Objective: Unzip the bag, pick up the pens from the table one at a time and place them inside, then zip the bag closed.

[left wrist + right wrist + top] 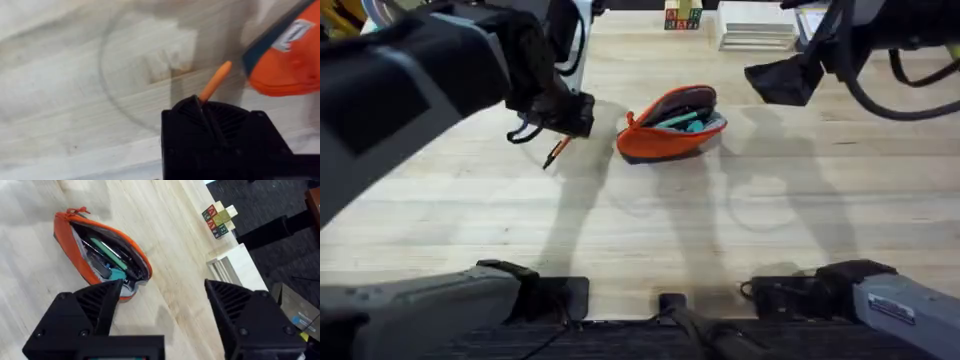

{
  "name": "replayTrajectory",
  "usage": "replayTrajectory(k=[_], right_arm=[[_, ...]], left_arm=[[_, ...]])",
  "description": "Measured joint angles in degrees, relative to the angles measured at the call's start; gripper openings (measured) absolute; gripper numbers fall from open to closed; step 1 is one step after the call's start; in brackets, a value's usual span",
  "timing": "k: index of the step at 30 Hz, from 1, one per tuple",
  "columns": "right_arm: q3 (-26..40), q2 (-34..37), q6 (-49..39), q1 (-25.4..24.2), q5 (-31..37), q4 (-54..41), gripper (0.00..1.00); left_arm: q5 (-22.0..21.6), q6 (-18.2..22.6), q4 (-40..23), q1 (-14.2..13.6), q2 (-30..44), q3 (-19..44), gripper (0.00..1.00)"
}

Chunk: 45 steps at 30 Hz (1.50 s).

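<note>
Left of the unzipped bag (pixel 671 124), the left gripper (pixel 563 122) is closed on the orange pen (pixel 556 152), lifted off the table (pixel 650 220). Green pen (pixel 682 120) already inside. Right gripper (pixel 162 312) gapes empty. Next: carry pen over the opening, release.

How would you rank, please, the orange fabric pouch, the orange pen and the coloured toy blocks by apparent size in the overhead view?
1. orange fabric pouch
2. coloured toy blocks
3. orange pen, partly hidden by the left gripper, so unsure against the blocks.
</note>
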Motion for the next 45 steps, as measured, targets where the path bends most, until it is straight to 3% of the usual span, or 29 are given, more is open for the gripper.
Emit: replayTrajectory(k=[8,17,27,36,45], right_arm=[[0.0,0.0,0.0,0.0,0.0,0.0,0.998],[0.0,0.0,0.0,0.0,0.0,0.0,0.998],[0.0,-2.05,0.0,-0.89,0.0,-0.02,0.997],[0.0,-4.52,0.0,-2.08,0.0,-0.02,0.997],[0.0,-4.74,0.0,-2.8,0.0,-0.02,0.997]], left_arm=[[-1.43,-0.02,3.7,-5.33,-6.36,0.0,0.043],[-1.73,-0.02,10.76,-10.86,-8.08,0.0,0.043],[4.8,-0.04,21.76,-17.5,-8.08,0.0,0.043],[10.76,-0.17,32.19,-19.14,-7.43,0.02,0.042],[18.22,1.14,37.45,-19.14,1.32,0.05,0.042]])
